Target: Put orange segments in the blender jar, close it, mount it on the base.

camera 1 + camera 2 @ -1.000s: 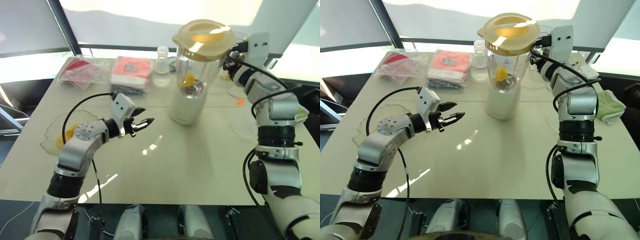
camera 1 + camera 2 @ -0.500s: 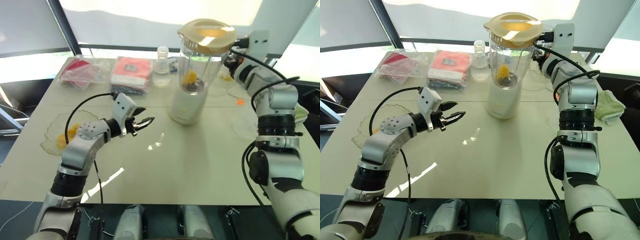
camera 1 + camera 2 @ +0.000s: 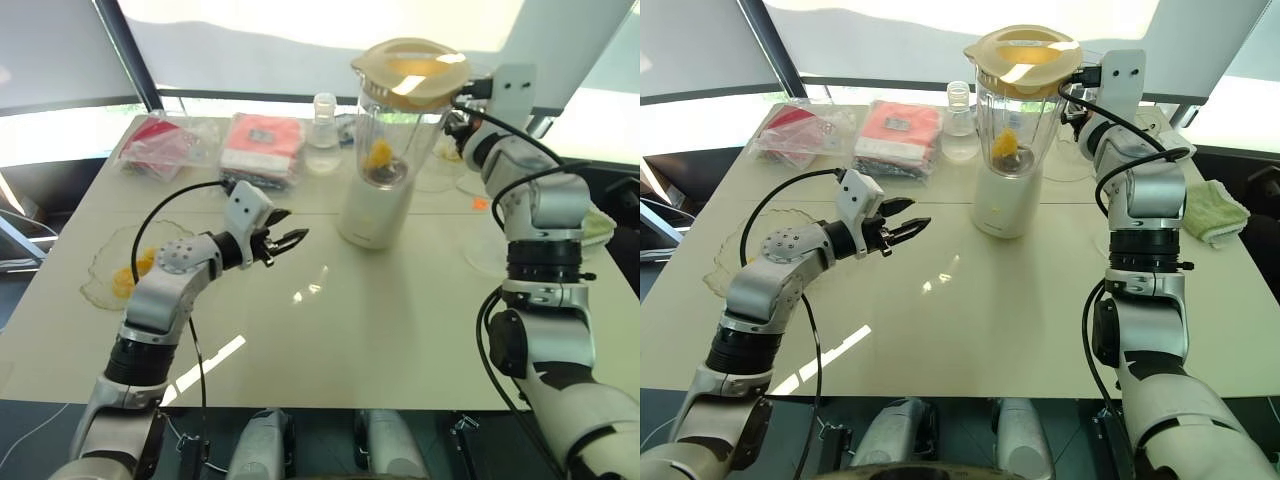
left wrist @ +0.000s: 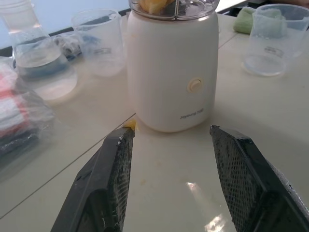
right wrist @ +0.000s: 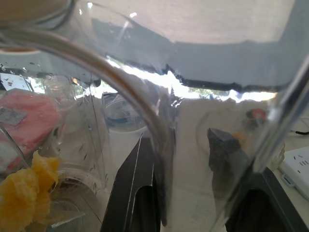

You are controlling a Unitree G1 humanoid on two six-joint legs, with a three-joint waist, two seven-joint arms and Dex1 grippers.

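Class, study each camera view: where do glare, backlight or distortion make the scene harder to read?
Left and right eye views: bright windows backlight the scene, and glare patches shine on the table and the blender jar's lid. Right wrist view: the blender jar wall's curved clear plastic warps everything behind it, with the orange segments at one edge. Left wrist view: the base reads clearly.

I log a cream table point(image 3: 400, 330) with glossy glare patches, bright windows point(image 3: 300, 30) behind it, and a dark slanted frame post point(image 3: 130, 60).
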